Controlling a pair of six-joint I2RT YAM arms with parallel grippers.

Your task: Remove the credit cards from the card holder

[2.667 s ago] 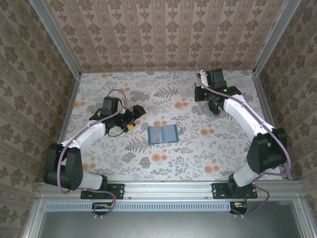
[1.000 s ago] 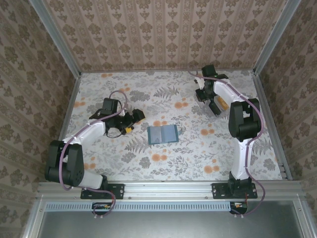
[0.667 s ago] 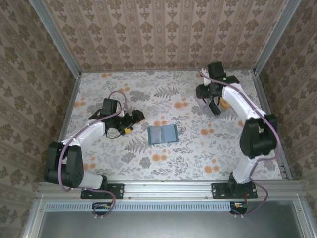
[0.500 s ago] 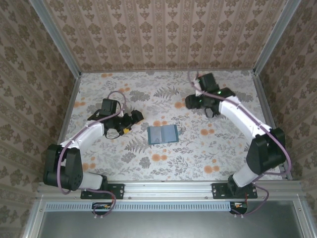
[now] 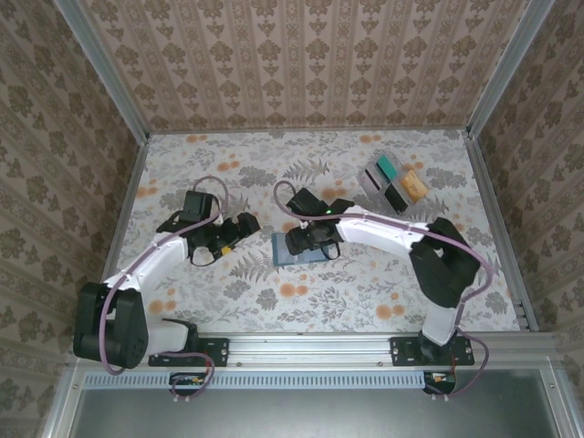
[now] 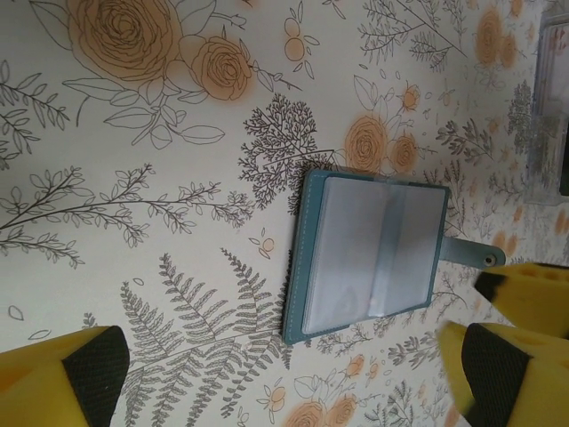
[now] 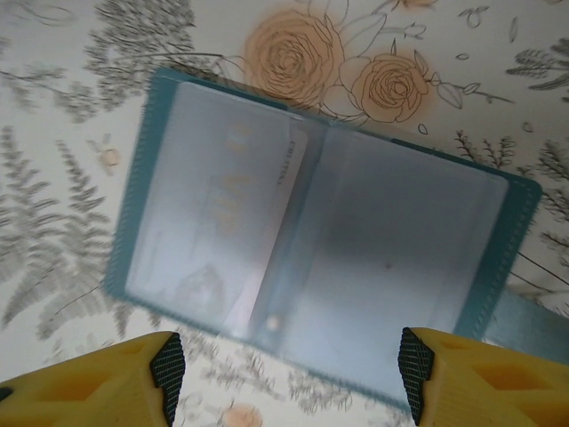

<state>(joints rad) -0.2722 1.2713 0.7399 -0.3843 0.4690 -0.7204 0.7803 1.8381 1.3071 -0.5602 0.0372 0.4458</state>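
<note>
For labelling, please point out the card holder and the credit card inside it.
card holder (image 7: 409, 253): right wrist view, its right panel.
credit card (image 7: 227, 205): right wrist view, its middle, in the left pocket.

Card holder (image 7: 400, 258): soft matt slate-blue cover with a stitched rim, could be faux leather or cloth. Inner sleeves are clear plastic, slightly glossy, a bit cloudy. Credit card (image 7: 231, 205) under the sleeve: smooth pale plastic. Desk (image 6: 133, 222): matt printed floral sheet, flat, no shine. Right hand (image 7: 289, 378) fingers (image 7: 480, 382): matt yellow plastic, black rubbery-looking pads (image 7: 169, 369). Frame rail (image 5: 310, 345): brushed bare metal.
</note>
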